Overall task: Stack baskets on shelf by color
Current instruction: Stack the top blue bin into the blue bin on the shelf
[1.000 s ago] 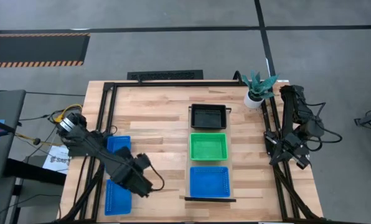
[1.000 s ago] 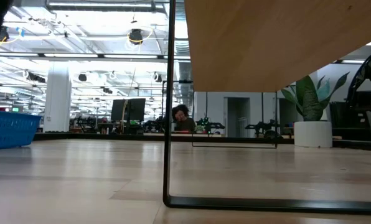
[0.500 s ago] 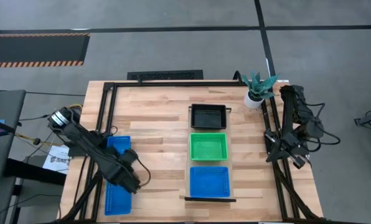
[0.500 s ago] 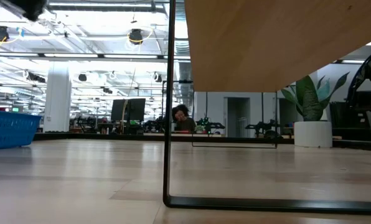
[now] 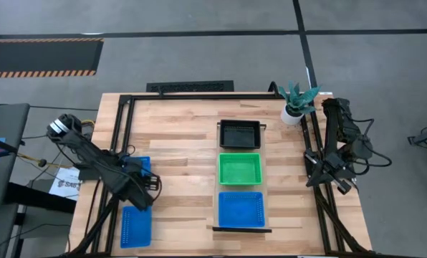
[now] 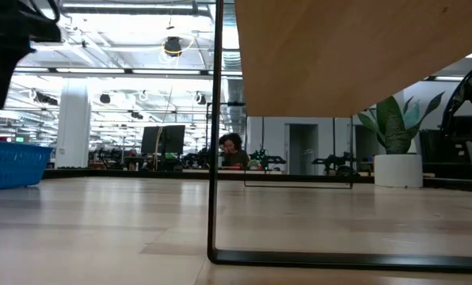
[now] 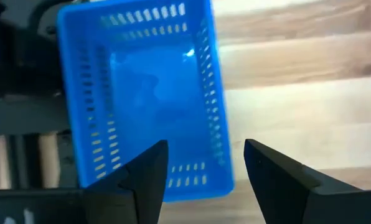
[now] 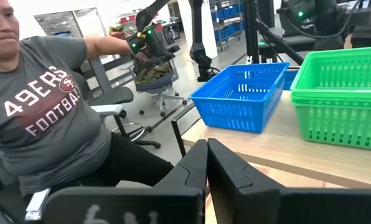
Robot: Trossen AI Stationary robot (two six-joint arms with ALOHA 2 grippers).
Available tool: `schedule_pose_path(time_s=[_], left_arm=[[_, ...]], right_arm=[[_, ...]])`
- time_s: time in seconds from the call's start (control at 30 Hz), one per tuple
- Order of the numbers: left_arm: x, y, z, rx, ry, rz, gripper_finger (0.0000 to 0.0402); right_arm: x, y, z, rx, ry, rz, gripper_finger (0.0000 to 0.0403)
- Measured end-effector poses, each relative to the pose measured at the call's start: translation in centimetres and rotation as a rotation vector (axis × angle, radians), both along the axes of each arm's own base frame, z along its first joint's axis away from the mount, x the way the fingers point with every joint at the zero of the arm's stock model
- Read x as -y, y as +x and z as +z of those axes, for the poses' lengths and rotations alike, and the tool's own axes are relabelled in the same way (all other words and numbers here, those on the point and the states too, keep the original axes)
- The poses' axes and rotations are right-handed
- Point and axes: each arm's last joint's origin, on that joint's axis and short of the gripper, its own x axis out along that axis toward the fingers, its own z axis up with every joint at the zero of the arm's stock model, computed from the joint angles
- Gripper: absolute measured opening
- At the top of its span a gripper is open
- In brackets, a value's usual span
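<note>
The shelf (image 5: 264, 188) holds a black basket (image 5: 239, 133), a green basket (image 5: 240, 169) and a blue basket (image 5: 241, 208) in a row; in the right wrist view the green ones (image 8: 341, 99) are stacked. Two more blue baskets rest on the table's left part, one (image 5: 135, 227) near the front and one (image 5: 137, 165) partly under my left arm. My left gripper (image 5: 142, 189) is open and empty above them; its wrist view shows a blue basket (image 7: 142, 93) beyond the fingers (image 7: 204, 171). My right gripper (image 5: 328, 175) (image 8: 207, 168) is shut and empty at the table's right edge.
A potted plant (image 5: 296, 102) stands at the far right corner. The black frame (image 5: 120, 129) runs along the table's edges. In the low view the shelf's rail leg (image 6: 216, 134) stands in front. A person (image 8: 48, 112) sits beyond the table in the right wrist view.
My left gripper has drawn back from the table's middle toward its left and far edges, above the blue baskets on the left. The baskets have stayed where they were.
</note>
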Motion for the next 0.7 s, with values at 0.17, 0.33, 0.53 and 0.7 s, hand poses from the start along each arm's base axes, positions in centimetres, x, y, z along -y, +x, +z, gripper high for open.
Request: schedule_pose_path(time_s=[0.17, 0.33, 0.53, 0.7], left_arm=[[-0.4, 1.1, -0.8, -0.008, 0.038, -0.014, 0.0198], [-1.0, 2.6, -1.9, -0.056, 0.059, -0.054, 0.0198], [-1.9, 4.1, -3.0, -0.097, 0.077, -0.080, 0.0198], [-2.4, 4.7, -3.8, -0.143, 0.068, -0.053, 0.0198]], right_arm=[[0.0, 0.0, 0.0, 0.000, -0.001, -0.001, 0.0033], [0.0, 0.0, 0.0, -0.001, 0.002, -0.002, 0.0033], [0.0, 0.0, 0.0, -0.009, 0.013, -0.002, 0.0033], [0.0, 0.0, 0.0, -0.010, 0.015, -0.003, 0.0033]])
